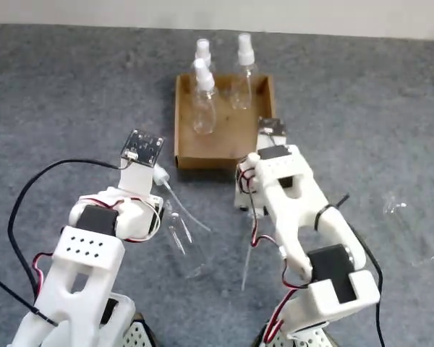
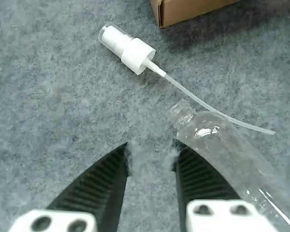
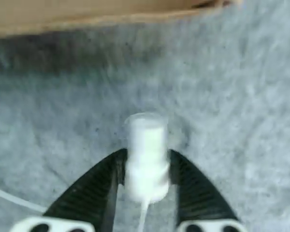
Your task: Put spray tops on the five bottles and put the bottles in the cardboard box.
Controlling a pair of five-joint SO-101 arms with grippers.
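In the cardboard box (image 1: 260, 137) stand three clear bottles (image 1: 204, 108) with white spray tops on. My left gripper (image 2: 151, 145) is open just above the carpet, nothing between its fingers. A loose spray top (image 2: 128, 43) with a long tube lies ahead of it, and an uncapped clear bottle (image 2: 222, 145) lies beside one finger. My right gripper (image 3: 146, 153) is shut on another white spray top (image 3: 146, 145) near the box's front wall (image 3: 111, 14); its tube (image 1: 249, 253) hangs below. A further uncapped bottle (image 1: 412, 231) lies far right.
Grey carpet covers the whole table. The uncapped bottle (image 1: 182, 242) and the loose spray top (image 1: 161, 173) lie between the two arms, just in front of the box's left corner. Cables trail from both arm bases at the near edge.
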